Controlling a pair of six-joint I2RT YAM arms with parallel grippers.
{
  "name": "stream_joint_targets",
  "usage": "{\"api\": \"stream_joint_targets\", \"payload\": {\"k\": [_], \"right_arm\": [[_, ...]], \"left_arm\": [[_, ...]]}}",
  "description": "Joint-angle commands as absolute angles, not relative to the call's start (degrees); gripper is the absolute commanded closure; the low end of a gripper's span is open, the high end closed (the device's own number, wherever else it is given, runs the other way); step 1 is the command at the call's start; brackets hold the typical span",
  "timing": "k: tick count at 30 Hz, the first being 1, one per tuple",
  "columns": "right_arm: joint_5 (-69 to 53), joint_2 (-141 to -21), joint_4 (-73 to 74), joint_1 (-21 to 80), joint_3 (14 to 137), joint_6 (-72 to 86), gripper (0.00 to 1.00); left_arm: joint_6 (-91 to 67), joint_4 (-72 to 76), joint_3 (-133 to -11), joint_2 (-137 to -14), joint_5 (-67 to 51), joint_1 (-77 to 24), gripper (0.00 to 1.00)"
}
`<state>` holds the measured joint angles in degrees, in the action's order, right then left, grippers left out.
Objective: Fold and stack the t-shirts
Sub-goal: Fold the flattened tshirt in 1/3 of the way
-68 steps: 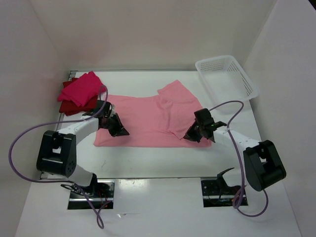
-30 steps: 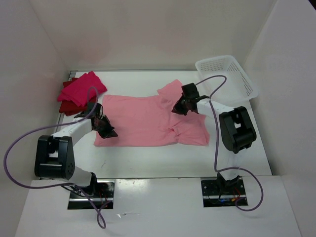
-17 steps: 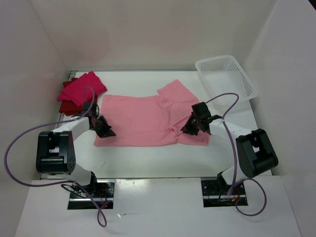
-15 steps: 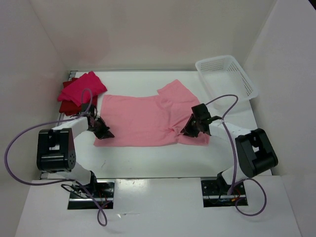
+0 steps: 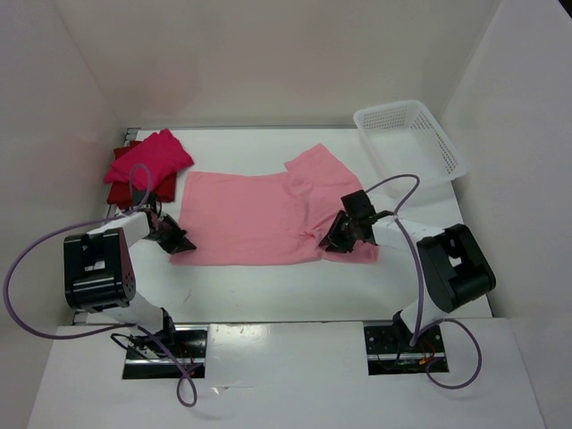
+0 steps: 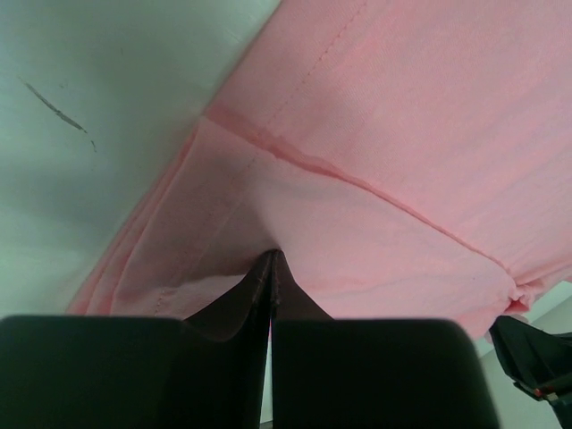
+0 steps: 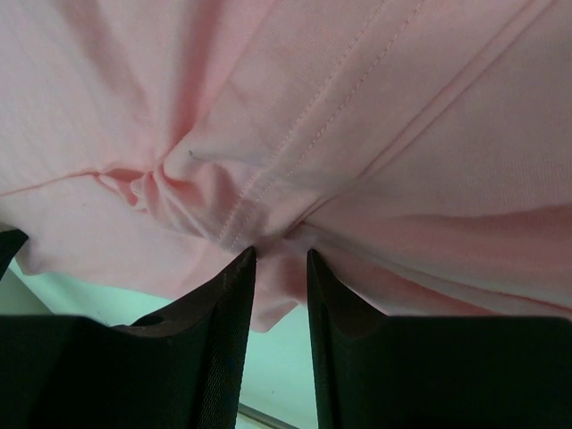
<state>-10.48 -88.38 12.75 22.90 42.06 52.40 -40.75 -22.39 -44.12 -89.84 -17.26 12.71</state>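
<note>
The pale pink t-shirt [image 5: 259, 219] lies spread across the middle of the table, its right part rumpled and folded over. My left gripper [image 5: 177, 241] sits at the shirt's near left corner. In the left wrist view its jaws [image 6: 273, 256] are shut on a pinch of pale pink cloth [image 6: 402, 134]. My right gripper [image 5: 332, 239] rests on the shirt's near right part. In its wrist view the gripper [image 7: 280, 255] stands open, with a bunched fold of the shirt [image 7: 357, 107] between the tips. The magenta-pink t-shirt [image 5: 150, 159] lies folded on the dark red t-shirt [image 5: 116, 192] at the far left.
A white lattice basket [image 5: 416, 143] stands at the far right corner. White walls close in the table on the left, back and right. Purple cables loop from both arms over the table's sides.
My right gripper came back to the shirt's near right part and opened. My left gripper drew leftward, closing on the shirt's corner.
</note>
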Motion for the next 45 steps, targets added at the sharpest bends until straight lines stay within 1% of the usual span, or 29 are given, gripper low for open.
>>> {"api": "stream_joint_targets", "payload": {"k": [1, 5, 14, 15, 17, 19, 22, 26, 33, 35, 36, 37, 38, 39, 40, 42, 44, 45], "right_arm": [[-11.9, -90.1, 10.2, 23.4, 44.4, 51.4, 0.65], [-10.3, -91.3, 10.2, 23.4, 46.8, 51.4, 0.67], [-9.6, -95.0, 9.7, 23.4, 50.0, 49.7, 0.67], [-9.6, -95.6, 9.7, 23.4, 50.0, 49.7, 0.69], [-9.6, -95.6, 9.7, 23.4, 50.5, 49.7, 0.78], [-8.7, -95.6, 10.2, 23.4, 51.3, 49.7, 0.91], [-7.9, -95.6, 12.4, 23.4, 53.6, 49.7, 0.99], [-6.2, -97.4, 15.6, 23.4, 59.7, 48.5, 1.0], [-4.4, -106.4, 17.5, 23.4, 70.8, 46.6, 1.0], [-4.4, -109.6, 17.5, 23.4, 74.3, 46.6, 0.94], [-4.4, -110.3, 19.3, 23.4, 75.5, 46.0, 0.81], [-4.4, -110.3, 19.9, 23.4, 76.2, 46.0, 0.72], [-4.4, -108.7, 19.9, 23.4, 75.7, 46.0, 0.6], [-4.4, -107.1, 18.9, 23.4, 74.5, 46.0, 0.56], [-3.6, -105.2, 18.0, 23.4, 71.8, 46.0, 0.54], [-1.7, -99.4, 18.0, 23.9, 69.5, 46.0, 0.51], [-1.1, -95.4, 18.0, 23.9, 64.4, 47.0, 0.51], [-1.1, -91.4, 18.0, 23.9, 62.2, 47.9, 0.55]], "left_arm": [[-40.1, -21.5, -44.8, -91.6, -16.4, 13.6, 0.97], [-40.1, -21.5, -46.8, -91.6, -14.4, 13.6, 0.97], [-40.1, -22.1, -48.2, -93.3, -12.0, 14.7, 0.98], [-40.1, -22.1, -48.2, -93.3, -12.0, 14.7, 0.98], [-40.1, -22.1, -48.2, -93.3, -12.0, 14.7, 0.98], [-40.1, -22.1, -48.2, -92.7, -12.0, 14.7, 0.98], [-40.1, -22.1, -48.2, -92.2, -12.6, 14.7, 0.98], [-40.1, -23.3, -48.2, -90.4, -12.0, 14.7, 0.98], [-39.6, -25.0, -51.2, -84.9, -9.9, 14.7, 0.98], [-39.6, -25.0, -51.2, -83.7, -9.9, 14.7, 0.98], [-39.6, -25.7, -51.7, -82.5, -9.9, 13.0, 0.98], [-39.6, -26.2, -51.7, -82.0, -9.9, 12.1, 0.98], [-39.6, -26.7, -51.7, -81.3, -9.9, 11.1, 0.98], [-40.2, -26.7, -51.7, -79.8, -9.3, 8.3, 0.98], [-40.7, -26.7, -51.2, -78.9, -8.5, 6.6, 0.95], [-42.0, -26.2, -50.0, -77.7, -8.5, 1.2, 0.94], [-44.6, -25.7, -49.2, -78.2, -10.0, -2.3, 0.94], [-45.3, -24.5, -48.4, -79.5, -10.8, -3.6, 0.94]]}}
